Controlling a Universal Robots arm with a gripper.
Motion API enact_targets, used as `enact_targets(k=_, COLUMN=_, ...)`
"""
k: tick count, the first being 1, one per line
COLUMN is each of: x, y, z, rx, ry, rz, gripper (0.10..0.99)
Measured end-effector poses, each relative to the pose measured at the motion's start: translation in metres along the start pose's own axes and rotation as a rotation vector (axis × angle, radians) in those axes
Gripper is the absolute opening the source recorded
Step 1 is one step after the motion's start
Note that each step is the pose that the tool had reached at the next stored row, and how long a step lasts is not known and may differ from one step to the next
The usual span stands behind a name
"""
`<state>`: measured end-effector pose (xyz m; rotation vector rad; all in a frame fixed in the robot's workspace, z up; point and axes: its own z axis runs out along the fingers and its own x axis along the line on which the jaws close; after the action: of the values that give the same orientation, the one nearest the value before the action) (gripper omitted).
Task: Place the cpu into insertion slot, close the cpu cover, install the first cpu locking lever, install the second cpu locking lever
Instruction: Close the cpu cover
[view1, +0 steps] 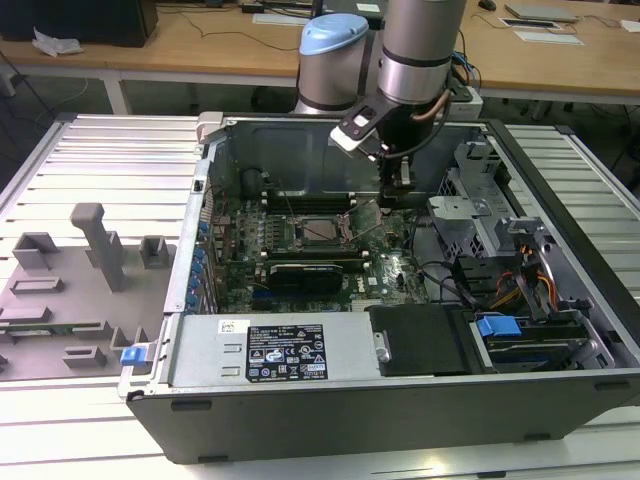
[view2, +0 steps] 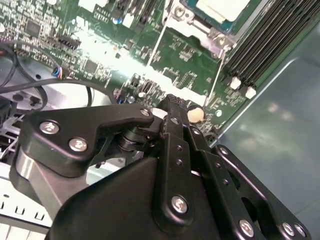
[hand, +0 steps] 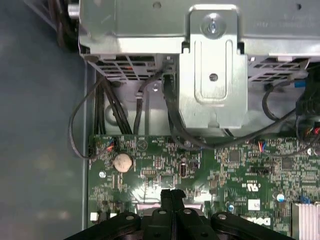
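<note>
Case: an open computer case (view1: 200, 300) lies on a slatted metal table (view1: 100, 160) with its upper side off, so the motherboard (view1: 240, 255) is open from above.
Edges: steel walls ring the board. The power supply (view1: 260, 350) closes the near side, and the drive cage (view1: 470, 200) and its black cables (hand: 170, 115) crowd the exterior view's right.
Near the socket: the graphics card (view1: 310, 272) lies just beside it on the near side, and the long memory slots (view1: 310, 200) run along the far side.
Free room: there is an open pocket over the board between the socket and the drive cage, and the arm comes down into it.
Pincer: the gripper (view1: 399, 185) hangs low over the board, to the exterior view's right of the socket. Its fingers (hand: 166, 199) are pressed together with nothing seen between them. I cannot tell whether the tip touches the board.
Chip: the cpu (view1: 322, 230) sits in the insertion slot (view1: 298, 232), pale top up.
Cover: the cpu cover (view2: 200, 30) shows as silver-grey metal bordering the chip, as far as the second wrist view reaches.
Levers: two thin wire levers (view2: 156, 45) (view2: 220, 72) slant outward from the socket's corners. The end of one lies near the gripper's tip.
Beside the case: a grey fixture tray (view1: 70, 290) rests on the table at the exterior view's left, close up against it.
</note>
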<state>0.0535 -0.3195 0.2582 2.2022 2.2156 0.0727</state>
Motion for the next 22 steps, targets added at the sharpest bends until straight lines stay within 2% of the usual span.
enact_targets(k=4, x=-0.0001, y=0.0066, z=0.0030, rx=0.000, ry=-0.0002, rz=0.000, gripper=0.106)
enact_targets(k=8, x=-0.0004, y=0.0071, z=0.0158, rx=0.000, ry=-0.0001, rz=0.002, gripper=0.106)
enact_targets(k=12, x=-0.0005, y=0.0071, z=0.0187, rx=0.000, ry=-0.0004, rz=0.003, gripper=0.106)
enact_targets(k=13, x=-0.0005, y=0.0072, z=0.0188, rx=0.004, ry=-0.0002, rz=0.002, gripper=0.106)
enact_targets(k=14, x=-0.0005, y=0.0076, z=0.0190, rx=0.023, ry=0.0000, rz=0.003, gripper=0.106)
enact_targets(k=16, x=-0.0005, y=0.0083, z=0.0191, rx=0.054, ry=0.0001, rz=0.004, gripper=0.106)
enact_targets(k=17, x=-0.0005, y=0.0087, z=0.0193, rx=0.076, ry=0.0002, rz=0.004, gripper=0.106)
enact_targets(k=18, x=-0.0004, y=0.0093, z=0.0194, rx=0.104, ry=0.0003, rz=0.005, gripper=0.106)
enact_targets(k=19, x=-0.0005, y=0.0096, z=0.0195, rx=0.121, ry=0.0004, rz=0.005, gripper=0.106)
enact_targets(k=20, x=-0.0005, y=0.0096, z=0.0195, rx=0.136, ry=0.0005, rz=0.005, gripper=0.106)
enact_targets(k=22, x=-0.0005, y=0.0093, z=0.0195, rx=0.136, ry=0.0004, rz=0.006, gripper=0.106)
